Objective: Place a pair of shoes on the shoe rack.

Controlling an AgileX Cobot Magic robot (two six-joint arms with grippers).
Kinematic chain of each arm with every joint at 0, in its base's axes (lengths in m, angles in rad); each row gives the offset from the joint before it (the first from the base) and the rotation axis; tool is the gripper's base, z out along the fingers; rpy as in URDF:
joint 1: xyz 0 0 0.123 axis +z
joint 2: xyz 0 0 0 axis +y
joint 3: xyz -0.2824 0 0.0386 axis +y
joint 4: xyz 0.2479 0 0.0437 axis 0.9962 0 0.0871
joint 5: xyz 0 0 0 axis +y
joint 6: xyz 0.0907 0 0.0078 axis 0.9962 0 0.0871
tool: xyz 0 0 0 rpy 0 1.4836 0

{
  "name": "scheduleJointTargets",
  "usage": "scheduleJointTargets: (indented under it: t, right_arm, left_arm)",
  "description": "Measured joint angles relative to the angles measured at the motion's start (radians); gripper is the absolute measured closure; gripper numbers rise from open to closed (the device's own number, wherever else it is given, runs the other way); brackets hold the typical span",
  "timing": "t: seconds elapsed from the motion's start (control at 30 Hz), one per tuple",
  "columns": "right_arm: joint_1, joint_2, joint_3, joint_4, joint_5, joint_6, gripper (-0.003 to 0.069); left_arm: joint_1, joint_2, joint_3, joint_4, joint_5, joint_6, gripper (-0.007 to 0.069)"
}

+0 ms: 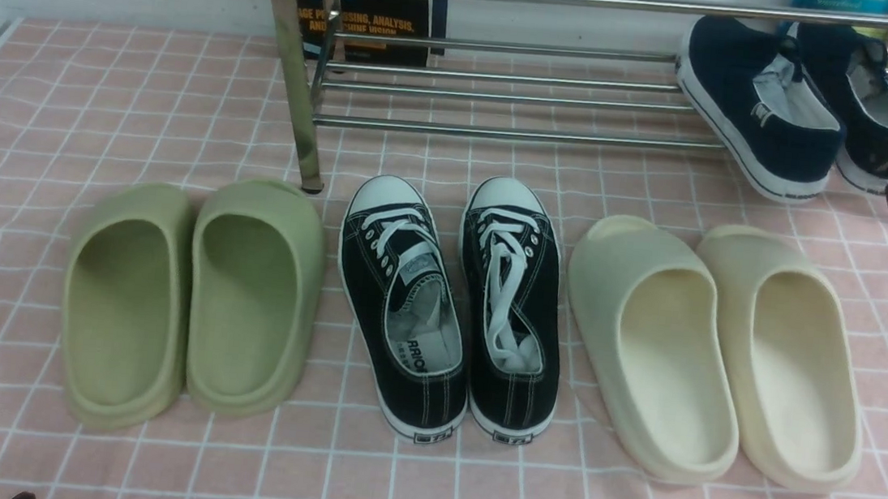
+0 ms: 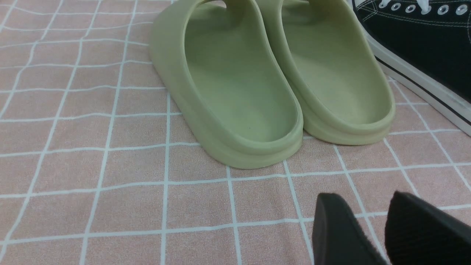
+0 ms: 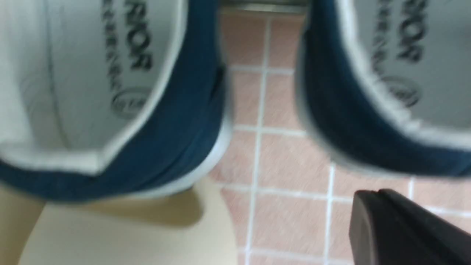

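hovering beside the navy shoes [image 1: 759,109], the right hand [image 3: 382,228] is pressed together; both shoes rest on the rack [image 1: 504,129]. the left hand [image 2: 353,228] is spread near the green clogs [image 2: 243,81] on the surface [image 1: 356,486].

Navy shoes [image 1: 759,109] with white soles; pink cloth [image 1: 211,463], white grid.
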Motion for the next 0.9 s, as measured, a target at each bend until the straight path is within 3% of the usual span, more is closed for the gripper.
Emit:
scheduleJointTargets:
  t: [0.23, 0.57, 0.73, 0.9]
  right_arm:
    - [0.0, -0.027, 0.0, -0.035, 0.174, 0.0, 0.0641]
    - [0.015, -0.398, 0.001, -0.037, 0.293, 0.043, 0.064]
    - [0.083, -0.676, 0.099, -0.024, 0.253, 0.051, 0.064]
    - [0.175, -0.987, 0.369, -0.02, 0.145, 0.052, 0.064]
  left_arm:
    - [0.0, 0.0, 0.0, 0.0, 0.0, 0.0, 0.0386]
    - [0.0, 0.0, 0.0, 0.001, 0.0, 0.0, 0.0386]
    - [0.0, 0.0, 0.0, 0.001, 0.0, 0.0, 0.0386]
    - [0.0, 0.0, 0.0, 0.001, 0.0, 0.0, 0.0386]
